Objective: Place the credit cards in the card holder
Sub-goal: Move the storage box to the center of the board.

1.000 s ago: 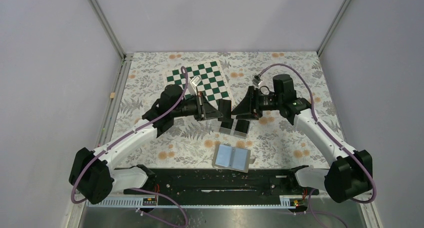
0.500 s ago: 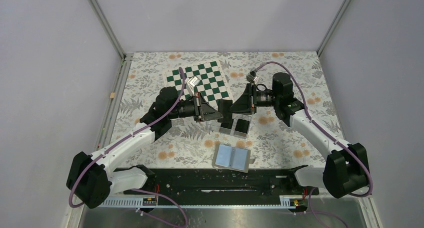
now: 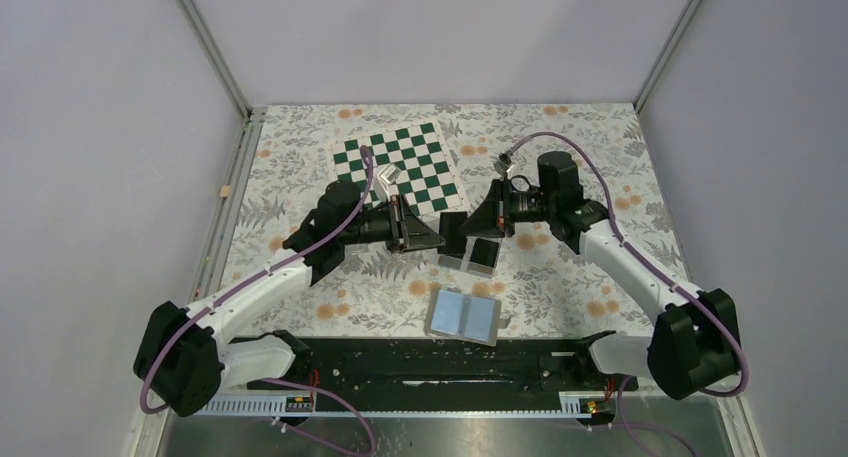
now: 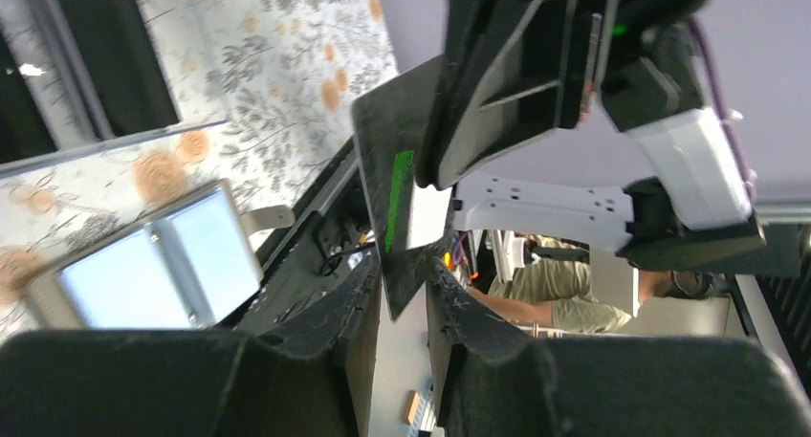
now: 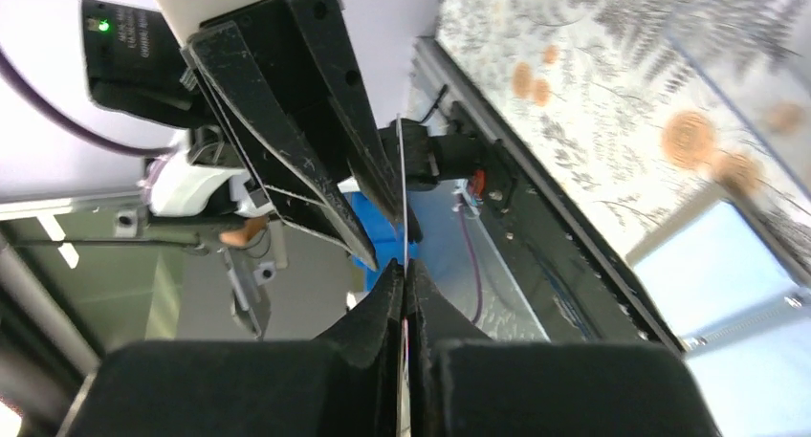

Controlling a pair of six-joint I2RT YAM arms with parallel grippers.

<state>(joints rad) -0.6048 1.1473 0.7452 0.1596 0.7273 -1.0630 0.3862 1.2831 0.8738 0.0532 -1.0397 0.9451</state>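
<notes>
Above the clear card holder point(image 3: 474, 266) a black credit card point(image 3: 452, 225) hangs between both grippers. My right gripper point(image 3: 468, 223) is shut on it; in the right wrist view the card point(image 5: 405, 193) shows edge-on, pinched between the fingertips of that gripper point(image 5: 405, 271). My left gripper point(image 3: 438, 239) faces it from the left. In the left wrist view the card point(image 4: 394, 174) has one corner in the gap of the left gripper point(image 4: 403, 286), whose jaws stand apart and do not pinch it. Two more black cards point(image 4: 113, 59) lie in the holder point(image 4: 105, 142).
An opened taupe wallet point(image 3: 464, 317) with a light-blue inside lies near the front edge, also in the left wrist view point(image 4: 143, 274). A green-and-white checkered board point(image 3: 398, 161) lies behind the grippers. Metal frame posts stand at the back corners.
My right gripper came in and shut on the card's far end. The left gripper's jaws, shut on the card before, have parted. Both wrists shifted slightly.
</notes>
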